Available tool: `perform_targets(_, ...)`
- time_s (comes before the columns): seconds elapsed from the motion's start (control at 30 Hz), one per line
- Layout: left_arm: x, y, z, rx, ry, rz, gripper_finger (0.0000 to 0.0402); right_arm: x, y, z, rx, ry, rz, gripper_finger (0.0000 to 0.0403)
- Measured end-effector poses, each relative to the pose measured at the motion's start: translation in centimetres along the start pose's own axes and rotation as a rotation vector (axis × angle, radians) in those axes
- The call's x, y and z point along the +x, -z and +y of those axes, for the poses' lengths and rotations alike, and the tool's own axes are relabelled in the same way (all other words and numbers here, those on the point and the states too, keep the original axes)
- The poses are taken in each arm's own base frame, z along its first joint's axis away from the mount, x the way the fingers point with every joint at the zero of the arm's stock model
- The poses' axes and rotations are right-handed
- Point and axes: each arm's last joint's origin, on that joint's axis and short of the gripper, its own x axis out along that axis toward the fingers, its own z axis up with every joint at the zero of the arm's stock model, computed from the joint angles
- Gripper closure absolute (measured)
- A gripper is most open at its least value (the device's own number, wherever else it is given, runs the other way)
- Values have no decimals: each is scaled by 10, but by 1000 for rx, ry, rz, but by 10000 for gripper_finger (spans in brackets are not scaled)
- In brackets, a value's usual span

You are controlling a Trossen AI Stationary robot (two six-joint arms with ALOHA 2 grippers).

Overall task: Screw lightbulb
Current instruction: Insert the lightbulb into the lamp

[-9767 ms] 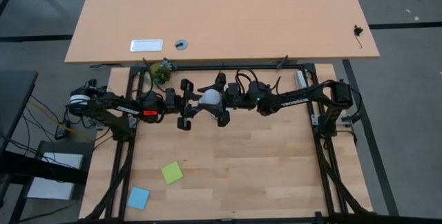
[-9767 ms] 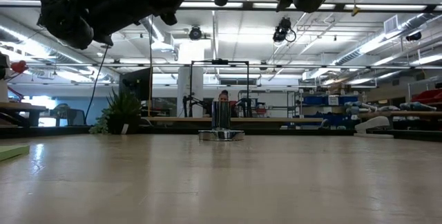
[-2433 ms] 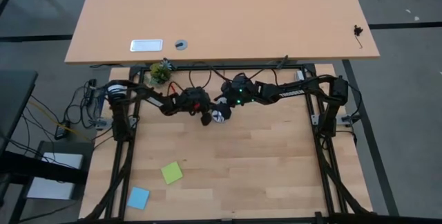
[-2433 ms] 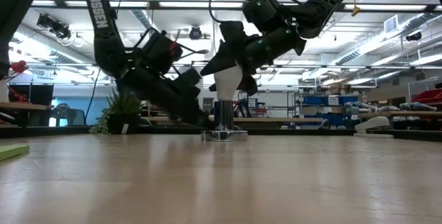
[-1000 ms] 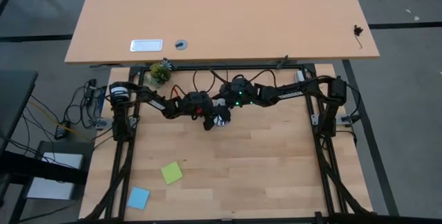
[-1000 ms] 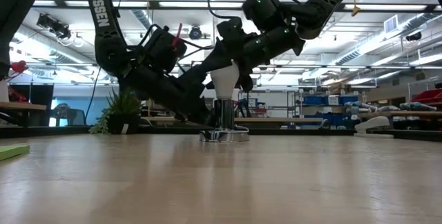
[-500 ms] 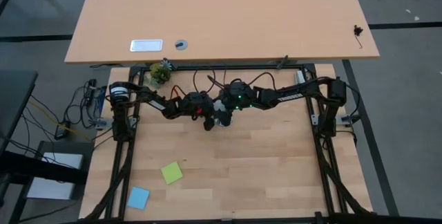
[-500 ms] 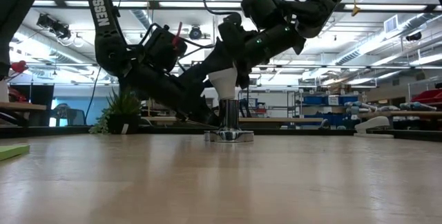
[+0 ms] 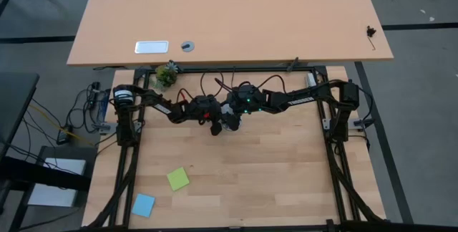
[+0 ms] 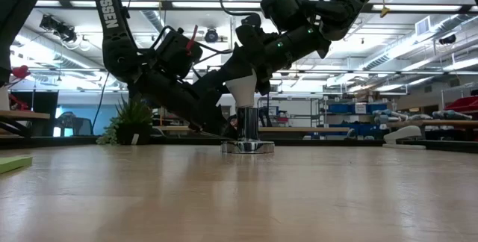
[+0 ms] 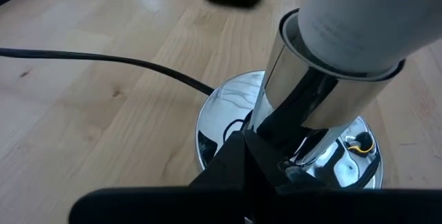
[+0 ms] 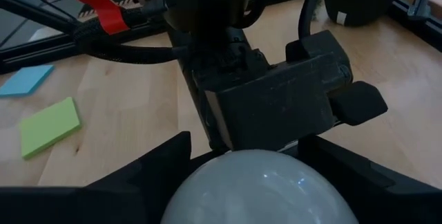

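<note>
The lightbulb (image 10: 240, 89), white and frosted, stands upright with its base in a chrome socket tube (image 10: 247, 125). The tube rises from a round silver disc (image 10: 247, 147) on the wooden table. My right gripper (image 10: 250, 66) slants down over the bulb (image 12: 259, 189), with one finger at each side of it. My left gripper (image 10: 228, 131) is shut, low at the socket's left, with its tip at the tube (image 11: 276, 134). In the high view both grippers meet at the table's far middle, the left (image 9: 215, 122) and the right (image 9: 230, 119). My left gripper presses its shut fingertips (image 11: 242, 148) against the lower part of the chrome tube (image 11: 273, 117), just above the disc. It slants down from the table's left. My right gripper pinches the bulb's rounded glass (image 12: 200, 175) between its two fingers (image 12: 162, 165), slanting down from the right. The bulb stands upright in the socket.
A black cord (image 11: 103, 58) runs from the socket disc across the wood. A green sticky note (image 9: 178, 179) and a blue one (image 9: 143, 204) lie near the front left. A small potted plant (image 9: 166, 74) stands at the far left edge. The table's near half is bare wood (image 9: 272, 175).
My right gripper has come down and a little to the side, turning as it went. The bulb now stands upright in the socket.
</note>
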Motion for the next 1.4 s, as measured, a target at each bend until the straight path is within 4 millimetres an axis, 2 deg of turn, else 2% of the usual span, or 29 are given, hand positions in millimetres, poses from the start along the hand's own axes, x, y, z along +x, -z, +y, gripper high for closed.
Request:
perform_targets(0.17, 0, 0, 0, 3, -1, 2, 401, 0, 0, 0, -11, 0, 0, 101)
perform_targets(0.4, 0, 0, 0, 3, -1, 2, 401, 0, 0, 0, -15, 0, 0, 83)
perform_targets(0.73, -1, -1, 0, 2, -3, -3, 401, -13, -13, 3, -38, 16, -28, 61)
perform_targets(0.83, 0, 0, 0, 2, -3, 2, 401, -17, -20, 5, -48, 11, -66, 60)
perform_targets(0.97, 0, 0, 0, 2, -2, 2, 401, -18, -19, 5, -59, 12, -49, 60)
perform_targets(1.13, 0, 0, 0, 2, -2, 2, 401, -28, -27, 8, -78, 12, -55, 63)
perform_targets(1.27, 0, 0, 0, 2, -1, 2, 401, -38, -36, 12, -73, 31, 12, 76)
perform_targets(1.4, 0, 0, 0, 2, -1, 0, 401, -45, -51, 22, -118, 89, 151, 88)
